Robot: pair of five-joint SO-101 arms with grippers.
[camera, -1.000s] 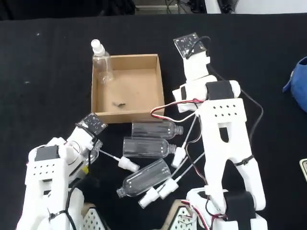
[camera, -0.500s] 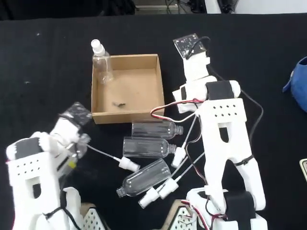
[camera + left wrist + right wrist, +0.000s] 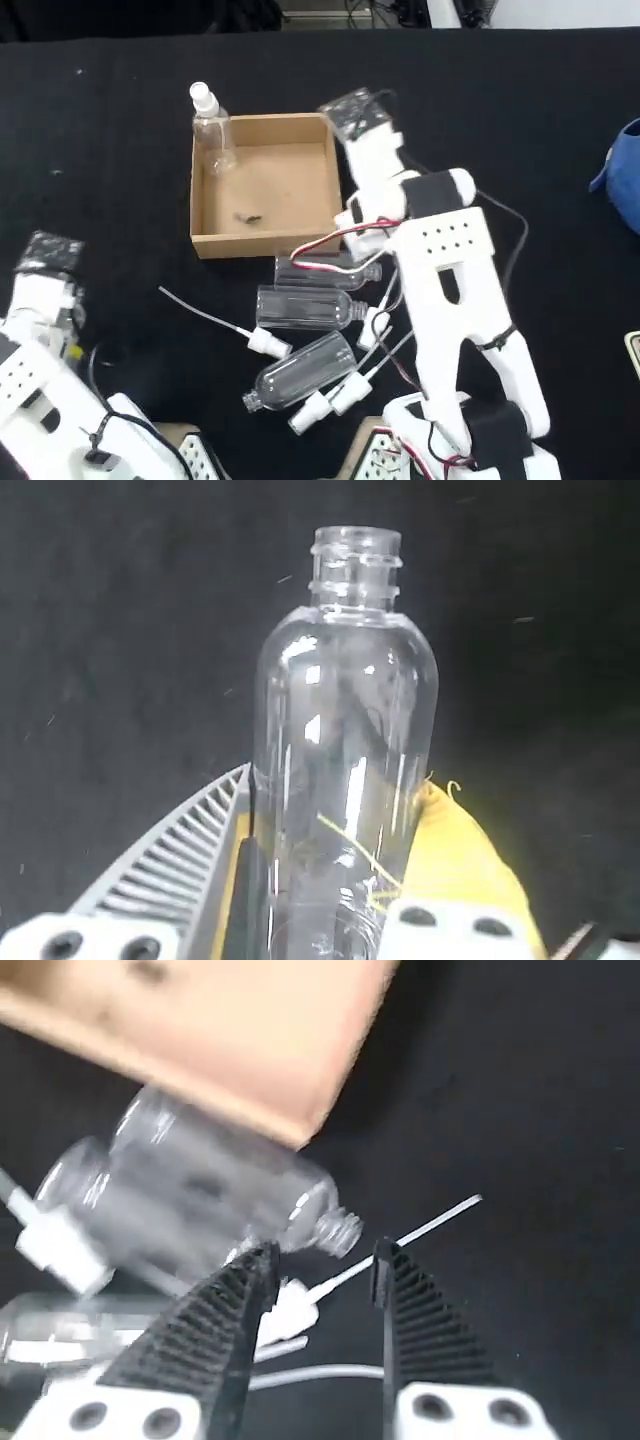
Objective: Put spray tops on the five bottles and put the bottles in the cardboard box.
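The left gripper clamps an uncapped bottle. The right gripper, jaws apart and empty, hangs over a lying bottle beside the cardboard box.

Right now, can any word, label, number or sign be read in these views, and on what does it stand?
No text can be read in any view.
cardboard box: plain walls, no print.
held bottle: clear, no label.
loose bottles on the table: clear, no label to be seen.
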